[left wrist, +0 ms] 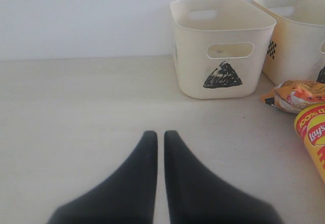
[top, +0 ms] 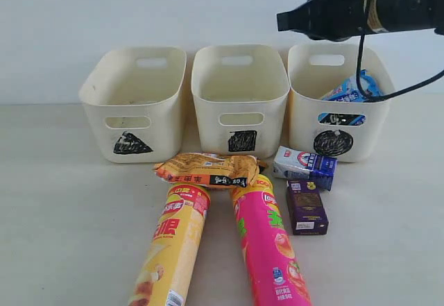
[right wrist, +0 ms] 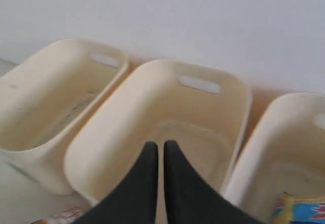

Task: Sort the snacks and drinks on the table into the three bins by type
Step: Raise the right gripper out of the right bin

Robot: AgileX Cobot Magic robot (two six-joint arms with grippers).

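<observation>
Three cream bins stand in a row: triangle bin (top: 132,105), square bin (top: 240,98), circle bin (top: 338,105). The blue packet (top: 354,89) lies inside the circle bin. On the table (top: 62,209) lie the orange packet (top: 207,170), yellow tube (top: 173,247), pink tube (top: 269,249), white-blue carton (top: 305,164) and dark purple carton (top: 306,207). My right gripper (right wrist: 160,145) is shut and empty, high above the square bin (right wrist: 157,127). My left gripper (left wrist: 160,134) is shut, low over bare table, apart from the triangle bin (left wrist: 221,46).
A pale wall rises behind the bins. The right arm (top: 361,4) and its black cable (top: 368,77) hang over the circle bin. The table's left side (left wrist: 76,107) is bare.
</observation>
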